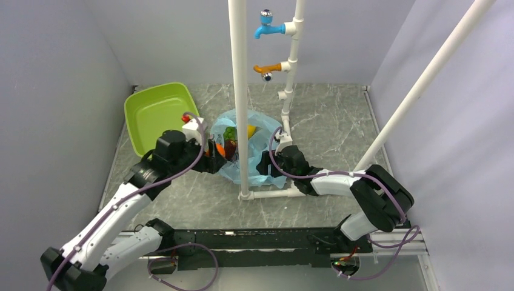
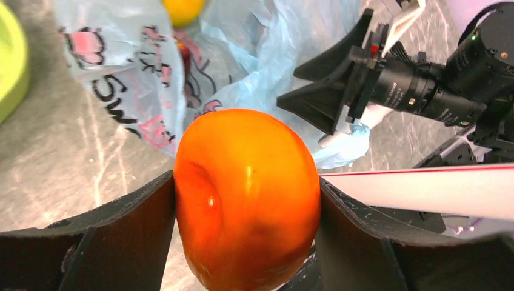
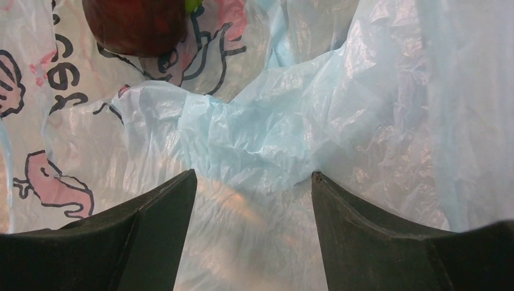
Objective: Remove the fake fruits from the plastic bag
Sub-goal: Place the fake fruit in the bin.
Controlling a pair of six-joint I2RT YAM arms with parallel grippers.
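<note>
My left gripper (image 1: pixel 217 151) is shut on the orange round fruit (image 2: pixel 246 197), held between both fingers at the bag's left edge; it also shows in the top view (image 1: pixel 220 149). The light-blue plastic bag (image 1: pixel 260 142) lies in the middle of the table, mouth open. Inside it are the green grape bunch (image 1: pixel 230 133), the yellow fruit (image 1: pixel 251 130) and the dark red-purple fruit (image 3: pixel 134 24). My right gripper (image 3: pixel 253 179) is open, jaws spread over crinkled bag plastic (image 3: pixel 339 109) at the bag's right side, with its tips at a fold.
A lime-green tray (image 1: pixel 156 115) stands at the back left. A white pipe frame (image 1: pixel 240 91) rises through the bag area, with its base pipe (image 1: pixel 273 194) in front. Blue (image 1: pixel 267 27) and orange (image 1: pixel 267 70) taps hang on the rear pipe. A slanted white pole (image 1: pixel 424 79) stands at the right.
</note>
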